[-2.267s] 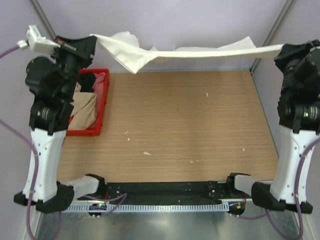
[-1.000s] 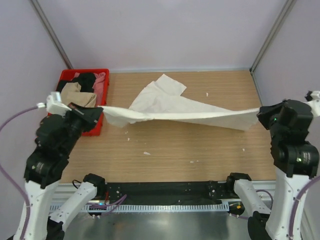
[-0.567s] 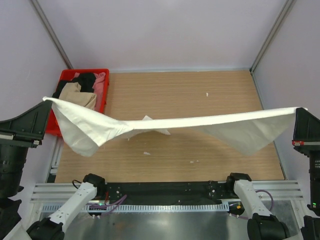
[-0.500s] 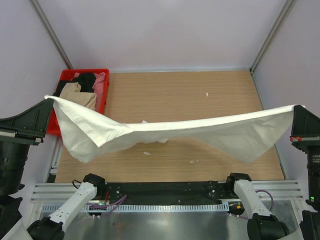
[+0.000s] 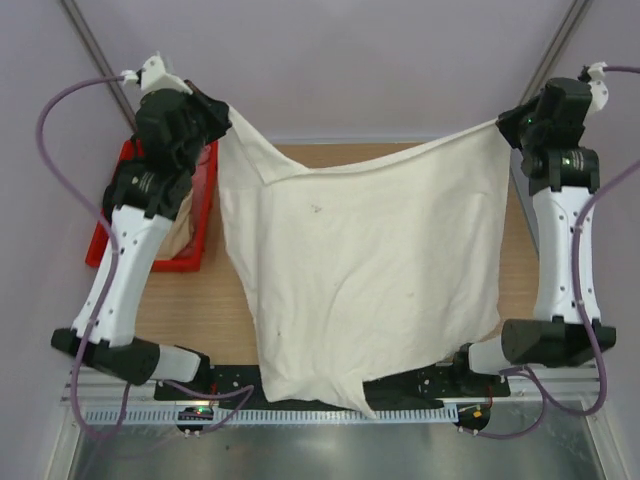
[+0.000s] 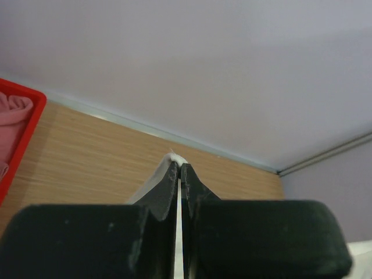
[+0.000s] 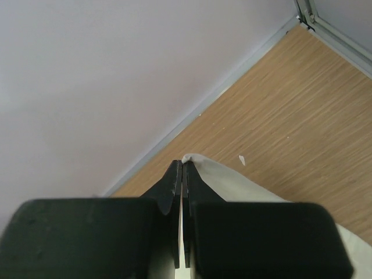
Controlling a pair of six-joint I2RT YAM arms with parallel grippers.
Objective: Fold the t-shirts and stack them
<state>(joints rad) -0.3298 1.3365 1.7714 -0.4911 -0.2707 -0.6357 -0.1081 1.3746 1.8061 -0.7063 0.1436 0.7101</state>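
Note:
A large cream t-shirt [image 5: 370,270] with a few small dark specks hangs spread out between both arms, held high over the table. My left gripper [image 5: 222,112] is shut on its top left corner; the pinched cloth shows at the fingertips in the left wrist view [image 6: 174,158]. My right gripper [image 5: 503,124] is shut on its top right corner, and the cloth shows in the right wrist view [image 7: 221,174]. The shirt's lower edge hangs over the near table edge. Tan cloth [image 5: 182,235] lies in the crate.
A red plastic crate [image 5: 196,255] sits at the left side of the wooden table [image 5: 520,250], partly hidden by the left arm; its corner and pink cloth show in the left wrist view [image 6: 17,116]. Grey walls close the back and sides.
Both arms have moved lower. The shirt, earlier stretched as a sagging band, now hangs open as a wide sheet.

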